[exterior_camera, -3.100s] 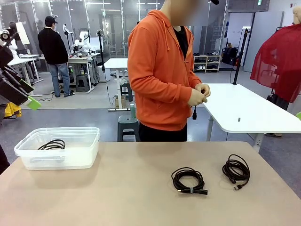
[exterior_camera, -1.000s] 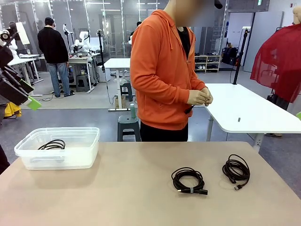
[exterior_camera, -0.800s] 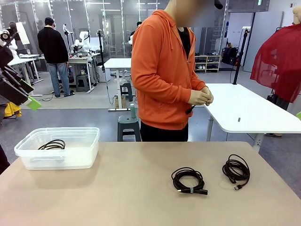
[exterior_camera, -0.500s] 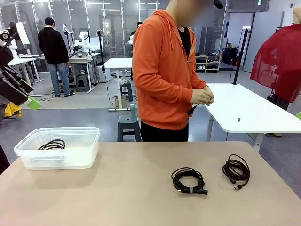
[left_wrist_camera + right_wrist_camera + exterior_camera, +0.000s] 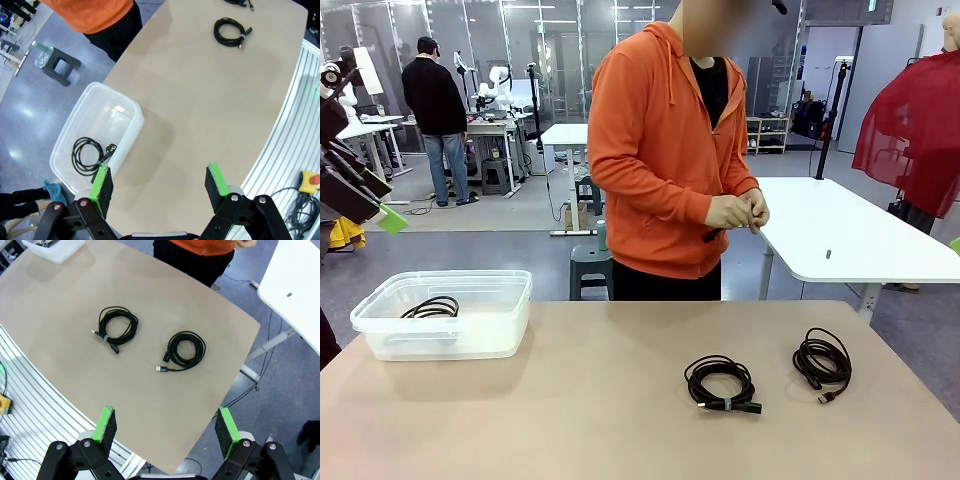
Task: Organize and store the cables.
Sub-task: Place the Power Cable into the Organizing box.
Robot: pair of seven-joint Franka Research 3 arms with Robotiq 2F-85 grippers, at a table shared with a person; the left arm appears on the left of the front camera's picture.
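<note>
Left gripper: my left gripper [image 5: 158, 175] hangs spread wide, holding nothing, high above the desk [image 5: 200, 110] and the clear bin [image 5: 137, 112].
Right gripper: my right gripper [image 5: 165, 422] is spread wide too, holding nothing, above the desk's near edge.
Binned cable: one coil [image 5: 430, 307] lies inside the bin.
Cables on desk: the green-tied coil [image 5: 722, 382] lies right of the middle; the plain coil [image 5: 821, 360] lies near it, apart, toward the right edge.
Person: hands [image 5: 738, 211] are together at the waist, pinching something small and dark.

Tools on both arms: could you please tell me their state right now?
Left tool, black with green pads: open, empty.
Right tool: open, empty.
</note>
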